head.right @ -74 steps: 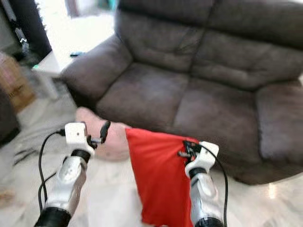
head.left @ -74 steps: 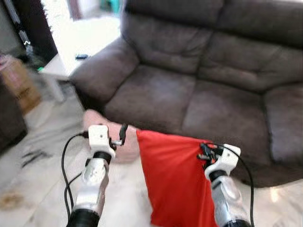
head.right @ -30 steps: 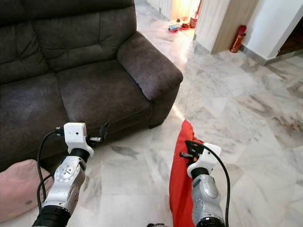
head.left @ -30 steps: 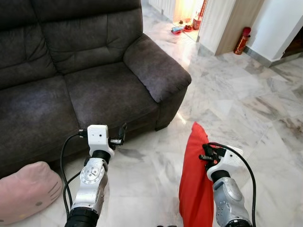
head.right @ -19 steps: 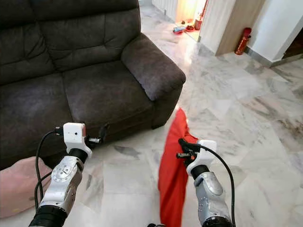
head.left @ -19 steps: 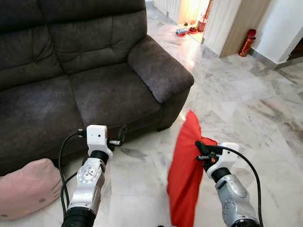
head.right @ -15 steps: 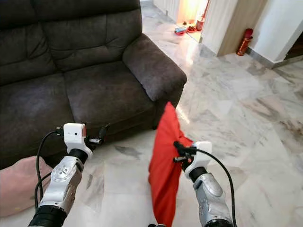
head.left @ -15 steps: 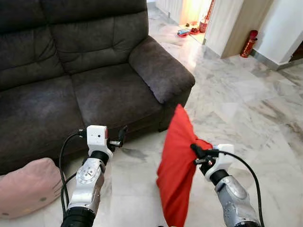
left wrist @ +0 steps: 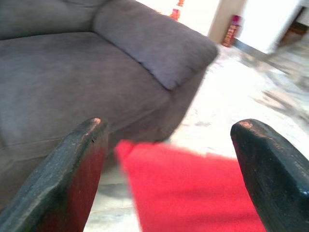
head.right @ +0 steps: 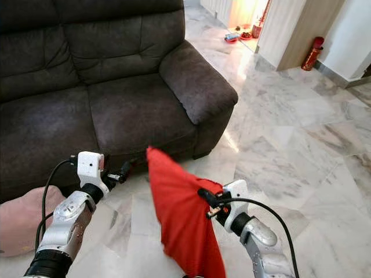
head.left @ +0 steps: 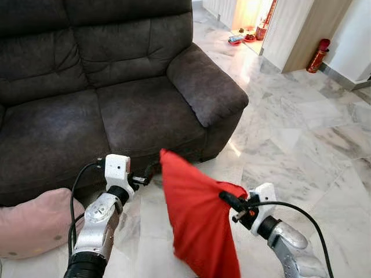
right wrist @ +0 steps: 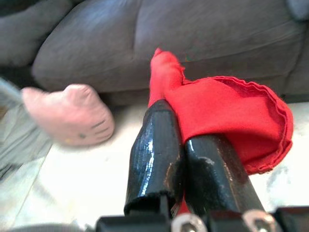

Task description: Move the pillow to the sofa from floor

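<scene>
Just short of the sofa (head.left: 116,110) front, right gripper (head.left: 227,202) clamps the hanging red cloth (head.left: 197,220), seat ahead-left; left gripper (left wrist: 169,159) spread, unladen.

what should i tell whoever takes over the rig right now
Right gripper: fingers shut on an edge of the red cloth, which hangs in the air over the marble floor, short of the sofa.
Left gripper: open, empty, raised beside the red cloth.
A pink pillow lies on the floor against the sofa's front.
Done: red cloth lifted.
Left: move the pink pillow onto the sofa.
</scene>
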`<state>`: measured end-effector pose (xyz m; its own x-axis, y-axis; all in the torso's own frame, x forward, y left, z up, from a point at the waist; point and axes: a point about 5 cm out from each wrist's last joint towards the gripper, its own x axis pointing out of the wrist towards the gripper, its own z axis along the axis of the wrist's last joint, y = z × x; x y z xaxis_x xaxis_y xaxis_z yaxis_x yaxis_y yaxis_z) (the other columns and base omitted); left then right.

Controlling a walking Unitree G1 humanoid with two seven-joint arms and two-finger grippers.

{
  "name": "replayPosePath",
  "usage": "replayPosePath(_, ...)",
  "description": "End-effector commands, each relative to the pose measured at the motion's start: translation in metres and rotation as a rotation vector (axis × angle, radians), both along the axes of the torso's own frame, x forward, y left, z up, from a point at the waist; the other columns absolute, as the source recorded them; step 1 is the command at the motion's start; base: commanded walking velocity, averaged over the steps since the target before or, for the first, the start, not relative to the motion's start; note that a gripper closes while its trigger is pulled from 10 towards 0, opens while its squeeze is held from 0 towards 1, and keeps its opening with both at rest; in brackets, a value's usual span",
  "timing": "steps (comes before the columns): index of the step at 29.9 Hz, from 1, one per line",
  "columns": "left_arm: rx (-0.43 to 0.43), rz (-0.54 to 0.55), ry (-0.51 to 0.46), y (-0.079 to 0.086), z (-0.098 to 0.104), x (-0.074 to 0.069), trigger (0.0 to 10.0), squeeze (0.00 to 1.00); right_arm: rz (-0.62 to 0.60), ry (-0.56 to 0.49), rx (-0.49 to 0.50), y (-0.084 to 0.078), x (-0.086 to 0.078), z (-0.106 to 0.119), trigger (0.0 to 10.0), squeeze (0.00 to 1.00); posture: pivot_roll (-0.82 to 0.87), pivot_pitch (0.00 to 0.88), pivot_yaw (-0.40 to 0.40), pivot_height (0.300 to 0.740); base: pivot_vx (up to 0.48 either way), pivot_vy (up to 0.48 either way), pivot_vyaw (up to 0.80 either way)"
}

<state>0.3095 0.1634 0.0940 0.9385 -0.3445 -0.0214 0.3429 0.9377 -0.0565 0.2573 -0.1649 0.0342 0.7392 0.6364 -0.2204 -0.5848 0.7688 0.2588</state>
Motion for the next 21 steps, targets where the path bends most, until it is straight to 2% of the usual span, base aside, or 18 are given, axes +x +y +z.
replayPosePath(1,0.0,-0.068,0.002,-0.002,0.002,-0.004,10.0,0.0,0.084,-0.122,0.021,0.006,0.006,0.026,10.0,0.0,-0.04,0.088,-0.033,0.74,0.0,0.0,0.0)
replayPosePath(4,0.006,-0.194,-0.003,-0.004,0.007,-0.013,10.0,0.0,0.129,-0.111,0.007,0.008,0.003,0.025,10.0,0.0,-0.04,0.089,-0.033,0.74,0.0,0.0,0.0)
replayPosePath(6,0.02,-0.241,0.006,-0.004,0.007,-0.016,10.0,0.0,0.138,-0.112,0.003,0.008,0.002,0.026,10.0,0.0,-0.03,0.088,-0.033,0.74,0.0,0.0,0.0)
replayPosePath(8,0.114,-0.372,0.08,0.001,0.001,-0.028,10.0,0.0,0.168,-0.106,0.004,0.008,0.001,0.027,10.0,0.0,-0.03,0.088,-0.032,0.74,0.0,0.0,0.0)
replayPosePath(12,0.181,-0.43,0.116,0.007,-0.003,-0.036,10.0,0.0,0.211,-0.097,0.008,0.007,-0.002,0.03,10.0,0.0,-0.03,0.088,-0.03,0.74,0.0,0.0,0.0)
replayPosePath(13,0.238,-0.451,0.122,0.012,-0.004,-0.04,10.0,0.0,0.266,-0.088,0.011,0.006,-0.006,0.033,10.0,0.0,-0.03,0.088,-0.03,0.74,0.0,0.0,0.0)
replayPosePath(14,0.238,-0.451,0.122,0.012,-0.004,-0.04,10.0,0.0,0.266,-0.088,0.011,0.006,-0.006,0.033,10.0,0.0,-0.03,0.088,-0.03,0.74,0.0,0.0,0.0)
replayPosePath(17,0.288,-0.516,0.152,0.016,-0.005,-0.049,10.0,0.0,0.368,-0.052,-0.026,0.002,-0.015,0.03,10.0,0.0,-0.03,0.087,-0.03,0.74,0.0,0.0,0.0)
replayPosePath(18,0.309,-0.569,0.178,0.017,-0.006,-0.056,10.0,0.0,0.398,-0.029,-0.035,0.0,-0.018,0.029,10.0,0.0,-0.03,0.086,-0.032,0.74,0.0,0.0,0.0)
replayPosePath(21,0.334,-0.63,0.21,0.019,-0.009,-0.065,10.0,0.0,0.412,-0.023,-0.044,-0.002,-0.018,0.029,10.0,0.0,-0.02,0.085,-0.033,0.74,0.0,0.0,0.0)
